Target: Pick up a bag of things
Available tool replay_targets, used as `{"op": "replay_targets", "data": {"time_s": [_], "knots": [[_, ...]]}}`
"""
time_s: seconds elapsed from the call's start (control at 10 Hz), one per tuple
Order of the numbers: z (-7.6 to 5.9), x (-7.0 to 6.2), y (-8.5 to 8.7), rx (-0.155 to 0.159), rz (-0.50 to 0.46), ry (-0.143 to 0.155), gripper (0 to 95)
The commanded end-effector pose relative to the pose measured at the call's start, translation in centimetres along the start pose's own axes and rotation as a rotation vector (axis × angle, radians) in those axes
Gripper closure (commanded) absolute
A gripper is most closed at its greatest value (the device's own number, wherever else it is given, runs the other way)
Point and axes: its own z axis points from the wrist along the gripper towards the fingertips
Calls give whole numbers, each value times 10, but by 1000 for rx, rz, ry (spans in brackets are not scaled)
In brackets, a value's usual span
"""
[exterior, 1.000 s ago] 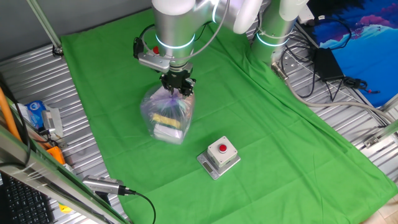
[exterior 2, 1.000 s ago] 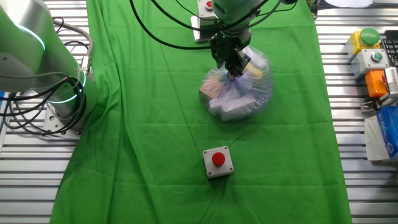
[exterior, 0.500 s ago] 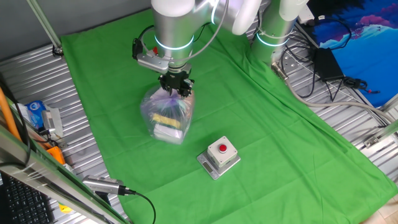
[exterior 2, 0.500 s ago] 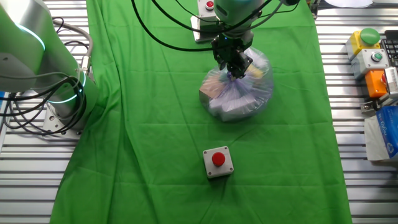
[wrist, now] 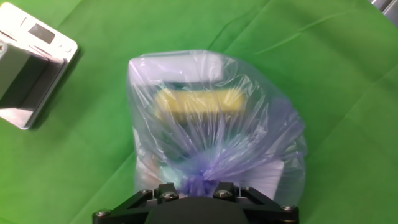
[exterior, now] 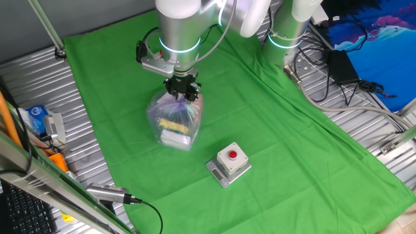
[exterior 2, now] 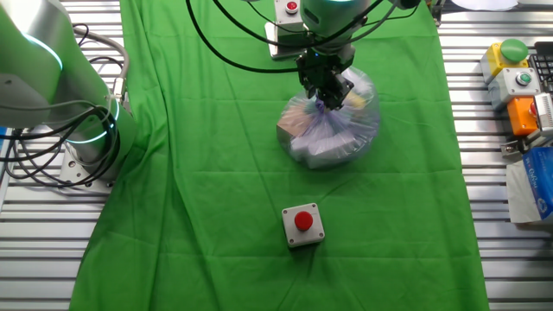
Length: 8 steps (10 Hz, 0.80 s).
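Observation:
The bag of things (exterior: 174,120) is a translucent purplish plastic bag on the green cloth, with a yellow item and white items showing inside. From the other side the bag (exterior 2: 333,130) bulges below the arm. My gripper (exterior: 181,93) is shut on the bag's gathered top. In the hand view the purple knot of the bag (wrist: 211,143) runs up between the jaws of my gripper (wrist: 198,185). The bag's bottom seems to rest on the cloth still.
A grey box with a red button (exterior: 229,162) lies on the green cloth (exterior: 292,149) near the bag, and it shows as a grey box (wrist: 28,59) in the hand view. Another button box (exterior 2: 289,9) sits at the cloth's far end. Cables and boxes line the metal table edges.
The gripper has stayed at about the same height with the bag's top held in it. The bag's body has barely moved.

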Motion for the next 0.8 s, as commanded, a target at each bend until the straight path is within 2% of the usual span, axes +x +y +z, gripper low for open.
{"op": "replay_targets", "data": {"time_s": [0.1, 0.8], "knots": [[1, -1, -1, 0, 0, 2, 570], [1, -2, -4, 4, 4, 6, 570]]}}
